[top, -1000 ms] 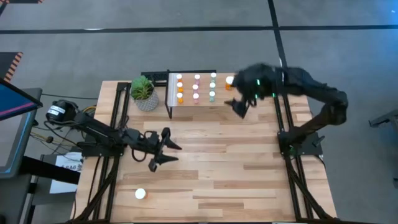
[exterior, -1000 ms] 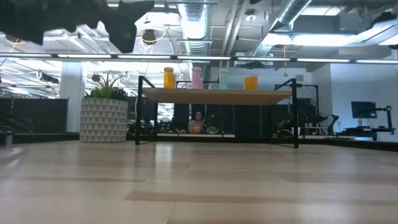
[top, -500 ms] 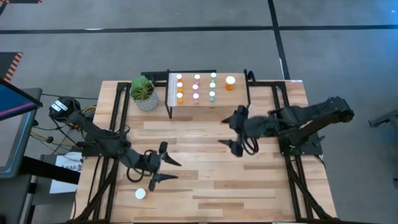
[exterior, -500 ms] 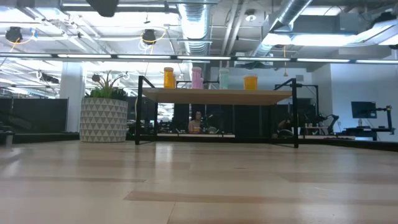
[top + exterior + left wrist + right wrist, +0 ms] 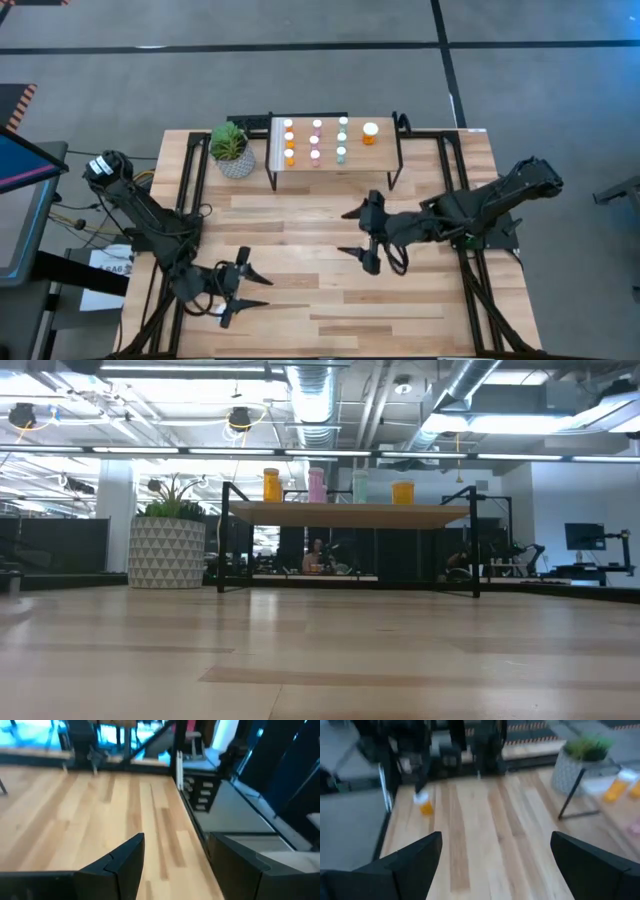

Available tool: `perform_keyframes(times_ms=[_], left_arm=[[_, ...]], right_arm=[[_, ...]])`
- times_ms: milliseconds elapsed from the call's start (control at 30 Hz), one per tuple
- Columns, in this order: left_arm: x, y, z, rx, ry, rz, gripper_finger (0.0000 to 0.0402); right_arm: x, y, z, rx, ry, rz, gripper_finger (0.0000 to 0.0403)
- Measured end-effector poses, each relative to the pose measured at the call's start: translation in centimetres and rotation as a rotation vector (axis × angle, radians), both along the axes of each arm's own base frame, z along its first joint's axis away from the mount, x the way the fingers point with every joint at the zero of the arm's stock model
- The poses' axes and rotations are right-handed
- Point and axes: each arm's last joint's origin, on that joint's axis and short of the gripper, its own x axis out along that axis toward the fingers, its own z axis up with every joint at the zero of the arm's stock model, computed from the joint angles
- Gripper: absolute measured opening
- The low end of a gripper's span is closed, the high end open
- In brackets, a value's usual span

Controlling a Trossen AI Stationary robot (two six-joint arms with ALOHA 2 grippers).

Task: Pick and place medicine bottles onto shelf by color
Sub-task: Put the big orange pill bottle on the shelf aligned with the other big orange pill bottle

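Note:
The shelf [image 5: 335, 158] stands at the table's far side on thin black legs. On it stand rows of medicine bottles: orange [image 5: 289, 141], pink [image 5: 316, 140] and teal [image 5: 342, 138], with a wider orange one [image 5: 370, 132] at the right. One more orange bottle with a white cap [image 5: 425, 806] stands upright on the table at the near left, below my left arm. My left gripper [image 5: 247, 297] hovers open there, above the table, nothing between its fingers [image 5: 175, 865]. My right gripper [image 5: 346, 233] hangs open over the table's middle, pointing toward the left edge.
A green plant in a white patterned pot [image 5: 232, 150] stands just left of the shelf. Black frame rails [image 5: 185, 200] run along the table's left and right sides. Bare wood lies between the two grippers and in front of the shelf [image 5: 350, 513].
My left gripper has swung from the table's middle left toward the near edge, over the loose orange bottle, and stays open. My right gripper has come away from the shelf's right end, sinking toward the table's middle and turning to face left, still open.

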Motion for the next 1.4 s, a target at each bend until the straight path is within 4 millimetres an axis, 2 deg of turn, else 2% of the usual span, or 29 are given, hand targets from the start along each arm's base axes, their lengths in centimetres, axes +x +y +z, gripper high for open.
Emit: perform_keyframes(times_ms=[167,367,733,1067,1167,1300,1400], left_arm=[[-0.7,-0.8,0.6,0.009,0.159,0.024,0.0208],[-1.5,-0.7,1.9,0.060,0.316,0.079,0.0208],[-3.2,-1.9,-0.1,-0.011,0.459,0.089,0.0208],[-3.1,-3.5,-2.8,-0.039,0.684,0.044,0.0208],[-3.0,-3.8,-2.7,0.000,0.750,0.052,0.0208],[-3.1,-4.2,-1.3,0.020,0.814,0.045,0.0208],[-3.5,-4.0,-1.1,0.021,0.897,0.049,0.0208]], right_arm=[[0.8,1.1,-1.0,-0.018,0.019,0.010,0.0393],[1.7,1.4,-2.0,-0.028,0.042,0.006,0.0392],[1.0,2.8,-1.7,-0.041,0.025,0.052,0.0392],[1.0,4.5,-2.7,-0.091,0.033,0.045,0.0392],[0.9,4.8,-3.1,-0.089,0.027,0.050,0.0392],[0.9,4.5,-4.4,-0.093,0.040,0.042,0.0393],[0.8,4.5,-4.7,-0.073,0.035,0.030,0.0392]])
